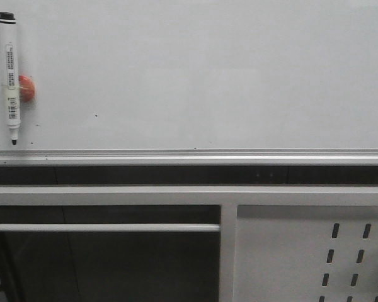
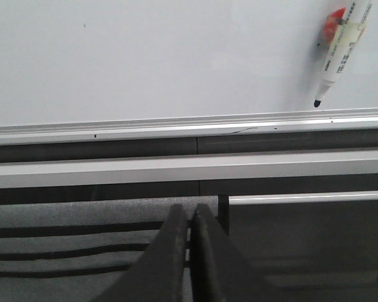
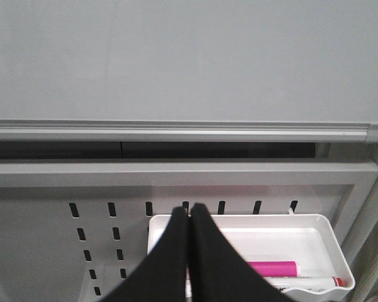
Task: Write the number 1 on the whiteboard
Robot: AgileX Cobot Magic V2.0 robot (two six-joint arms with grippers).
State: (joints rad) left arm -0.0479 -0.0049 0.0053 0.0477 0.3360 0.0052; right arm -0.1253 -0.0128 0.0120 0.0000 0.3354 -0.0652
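The whiteboard (image 1: pixel 208 75) carries no stroke yet, so the number 1 is not written; the job stands at its very start. A white marker (image 1: pixel 11 75) hangs tip-down against the whiteboard's far left side, just above its silver rail (image 1: pixel 189 155), held there by a red magnet (image 1: pixel 27 88). Both pincers are pressed together and empty: the left gripper (image 2: pixel 190 220) sits below the rail, the right gripper (image 3: pixel 189 220) below the rail too, over a white tray (image 3: pixel 331 242) hooked on the slotted panel (image 3: pixel 50 239). To do this well, I judge the left gripper should part its fingers, approach the marker at mid-barrel and square to it, then close firmly. The tray holds a pink marker (image 3: pixel 274 268) and another pen beside it.
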